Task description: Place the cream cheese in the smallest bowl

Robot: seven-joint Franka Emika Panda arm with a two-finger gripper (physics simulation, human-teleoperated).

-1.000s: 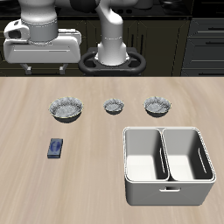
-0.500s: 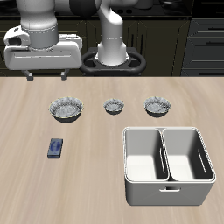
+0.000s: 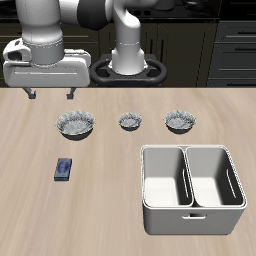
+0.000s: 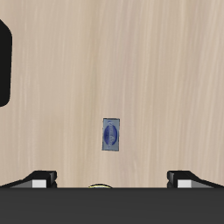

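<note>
Lying flat on the table, the cream cheese [image 3: 64,170] is being seen nearer the front edge than the bowls. The gripper [image 3: 50,96] is being held high above the table, farther back than the box, with its fingers spread wide and nothing between them. In the wrist view, the box's [image 4: 110,135] long side is pointing across the line between the two fingertips. The smallest bowl [image 3: 130,122] is sitting between the two wider bowls.

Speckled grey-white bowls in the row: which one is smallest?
The middle speckled grey-white bowl, between the two wider bowls; its rim is clearly narrower.
</note>
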